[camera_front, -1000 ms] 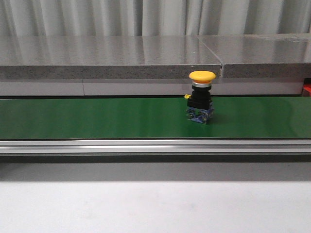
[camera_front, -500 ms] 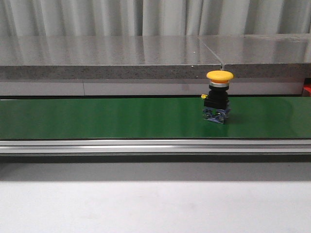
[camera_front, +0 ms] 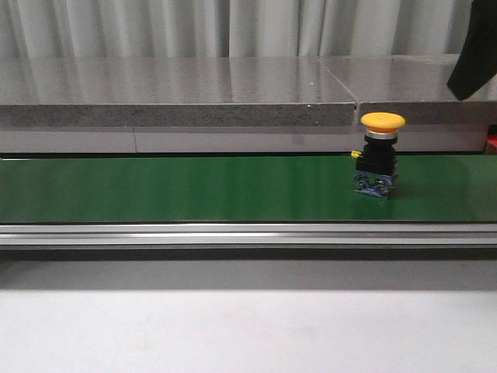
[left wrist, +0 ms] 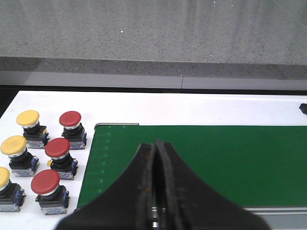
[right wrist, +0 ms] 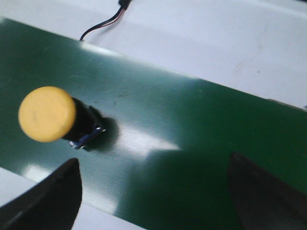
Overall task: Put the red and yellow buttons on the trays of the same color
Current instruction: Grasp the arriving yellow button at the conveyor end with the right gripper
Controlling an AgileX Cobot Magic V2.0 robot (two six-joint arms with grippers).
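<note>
A yellow button [camera_front: 381, 155] with a black body stands upright on the green belt [camera_front: 194, 190], right of centre. It also shows in the right wrist view [right wrist: 49, 115], beside my open, empty right gripper [right wrist: 153, 191], which hovers above the belt. A dark part of the right arm [camera_front: 474, 58] shows at the front view's top right. My left gripper [left wrist: 157, 182] is shut and empty over the belt's end [left wrist: 201, 158]. Several red buttons [left wrist: 71, 125] and yellow buttons [left wrist: 29, 123] stand beside that end. Part of a red tray is in view at the front view's right edge.
A grey stone ledge [camera_front: 233, 93] runs behind the belt. An aluminium rail [camera_front: 233, 233] borders the belt's near side, with a white table [camera_front: 233, 326] in front. A black and red cable [right wrist: 103, 26] lies on the white surface past the belt.
The yellow button has travelled to the right along the belt. A dark part of the right arm has come into the front view at the top right.
</note>
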